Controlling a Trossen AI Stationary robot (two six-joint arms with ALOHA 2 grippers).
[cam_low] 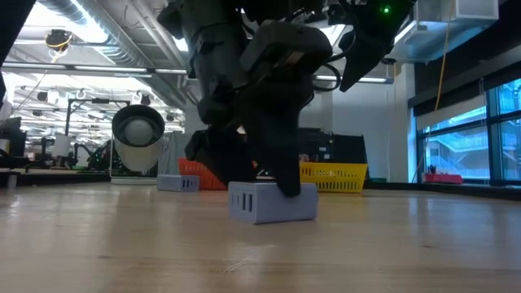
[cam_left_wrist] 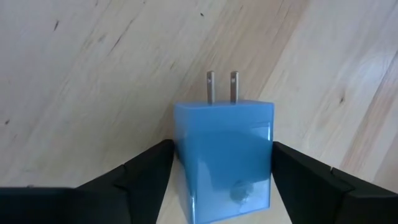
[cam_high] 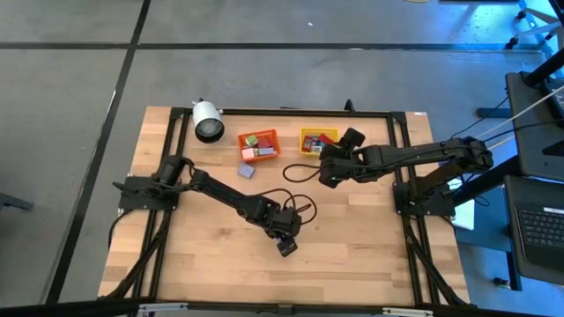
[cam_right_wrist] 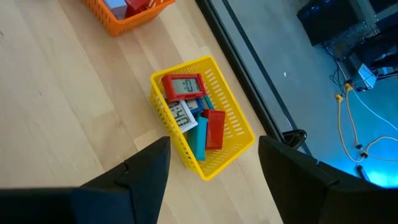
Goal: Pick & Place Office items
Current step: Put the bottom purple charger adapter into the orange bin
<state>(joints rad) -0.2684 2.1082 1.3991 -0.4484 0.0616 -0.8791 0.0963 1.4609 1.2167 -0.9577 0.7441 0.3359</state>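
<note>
My left gripper [cam_high: 285,239] is low over the table's middle, near the near edge, closing on a small blue block [cam_left_wrist: 224,155] with two metal prongs [cam_left_wrist: 221,87]. The low view shows that block [cam_low: 271,202] on the wood. My right gripper [cam_right_wrist: 214,155] is open and holds nothing. It hovers by the yellow mesh bin [cam_right_wrist: 233,124], which holds red, white and blue blocks. The orange bin [cam_high: 258,146] holds several more blocks. One lilac block [cam_high: 246,171] lies flat on the table in front of the orange bin. My left gripper has the blue block between its two fingers [cam_left_wrist: 152,171], one beside each of two opposite side faces [cam_left_wrist: 186,162]. The fingers come down from above at a slant. The prongs point away from the gripper. The block's underside [cam_low: 273,218] rests on the table.
A white cylindrical object [cam_high: 208,121] lies near the table's far left corner. The two bins sit side by side near the far edge. A black cable [cam_high: 295,172] loops above the wood between the arms. A black frame rail [cam_right_wrist: 249,81] runs behind the yellow bin.
</note>
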